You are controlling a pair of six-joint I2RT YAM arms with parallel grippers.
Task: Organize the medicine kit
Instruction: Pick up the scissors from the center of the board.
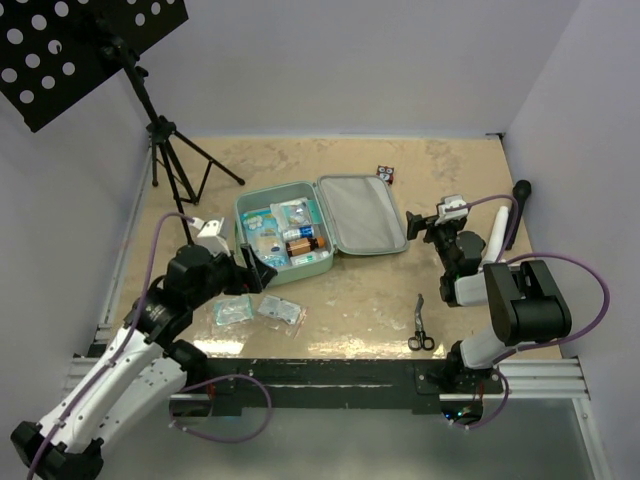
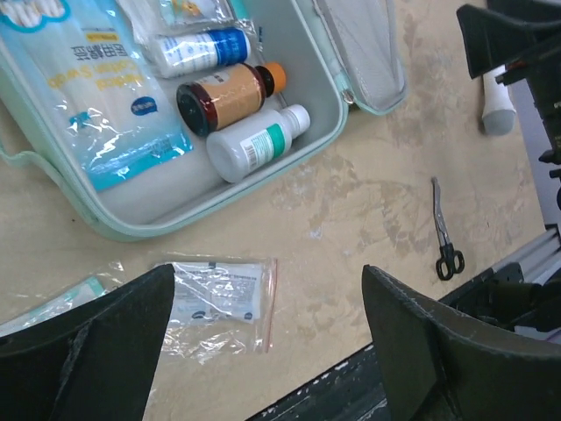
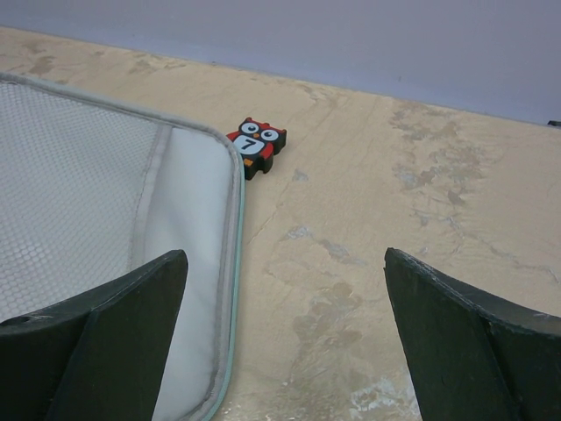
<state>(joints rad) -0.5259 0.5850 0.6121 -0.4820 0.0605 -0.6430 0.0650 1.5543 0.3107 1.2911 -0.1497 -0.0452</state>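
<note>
Both left end effector (image 2: 267, 285) and right end effector (image 3: 285, 263) gape empty above a pale-walled beige table (image 1: 360, 295).

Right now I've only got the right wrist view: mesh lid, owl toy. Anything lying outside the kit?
Observer: Yes. A clear packet and a second packet lie on the table, just in front of the medicine kit.
Operator: Anything on the right side?
Observer: Black-handled scissors lie near the table's front edge, to the right of the kit.
Operator: Left gripper busy?
Observer: No. The left gripper is open and empty, by the packets.
</note>
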